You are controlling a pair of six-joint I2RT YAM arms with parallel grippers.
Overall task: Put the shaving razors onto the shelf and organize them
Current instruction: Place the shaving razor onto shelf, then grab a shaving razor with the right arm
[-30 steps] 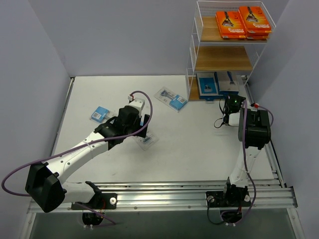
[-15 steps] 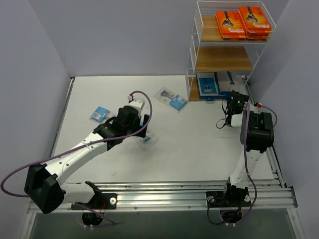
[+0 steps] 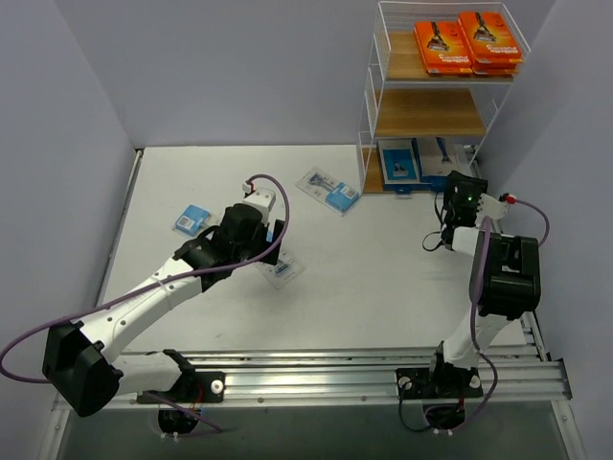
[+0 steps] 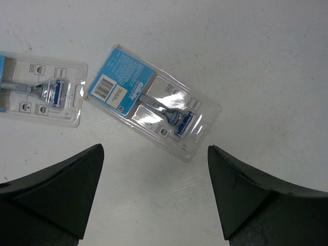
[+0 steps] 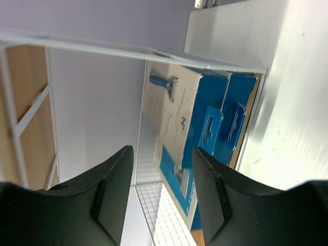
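Near shelf (image 3: 427, 113) — stray blister pack (image 3: 329, 190)

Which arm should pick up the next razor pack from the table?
Left. The left gripper hovers open right over a blister pack; the right gripper is away at the shelf.

Two white arms, black at the joints.
A purple cable (image 3: 268, 177) loops behind the jaws on left arm (image 3: 163, 283) and right arm (image 3: 466, 331); left gripper (image 4: 154, 154) has matte black wedge fingers (image 4: 56, 195).
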